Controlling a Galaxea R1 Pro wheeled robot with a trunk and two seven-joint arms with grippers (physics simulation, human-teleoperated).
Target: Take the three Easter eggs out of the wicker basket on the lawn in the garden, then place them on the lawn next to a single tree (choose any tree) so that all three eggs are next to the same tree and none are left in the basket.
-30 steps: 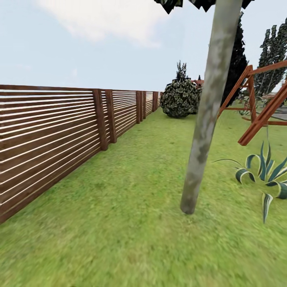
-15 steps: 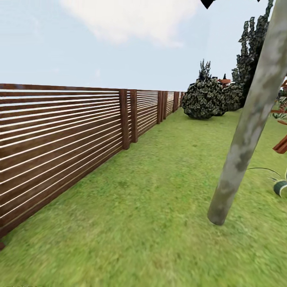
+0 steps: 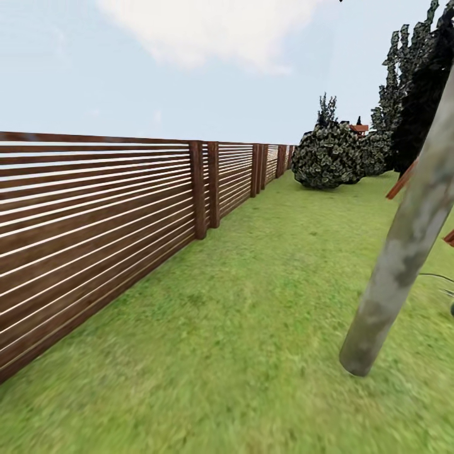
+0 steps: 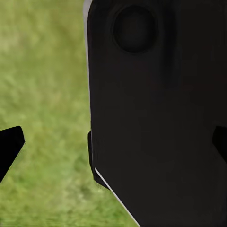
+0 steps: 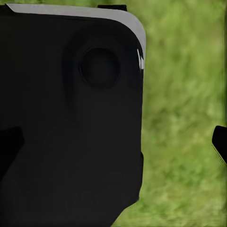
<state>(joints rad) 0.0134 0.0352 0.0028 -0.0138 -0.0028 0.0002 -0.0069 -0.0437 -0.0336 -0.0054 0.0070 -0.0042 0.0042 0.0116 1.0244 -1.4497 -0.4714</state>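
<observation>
- Head view: wide mottled green lawn (image 3: 265, 302) stretching ahead through the garden.
- Brown slatted wooden fence (image 3: 94, 221) along the left side, receding toward the far end.
- Thick grey-brown mottled tree trunk (image 3: 403, 258) at the right, leaning in the picture, base planted in the grass, well apart from the fence.
- Round leafy bush (image 3: 328, 156) at the far end of the lawn, near the fence line; dark narrow cypress-like trees (image 3: 419, 88) just beside and behind it.
- Reddish wooden beam (image 3: 400, 181) partly hidden behind the trunk at the right edge.
- Pale blue sky with a white cloud (image 3: 214, 31) above the fence.
- Left wrist view: large black robot body panel (image 4: 161, 113) close to the camera, blurred grass beside it; left end effector (image 4: 113, 146) with dark fingertips (image 4: 9, 144) at opposite edges of the picture, spread wide and holding nothing.
- Right wrist view: same kind of black panel (image 5: 71, 123) over grass; right end effector (image 5: 116, 142) likewise spread wide, fingertips (image 5: 220, 139) far apart, nothing between them.
</observation>
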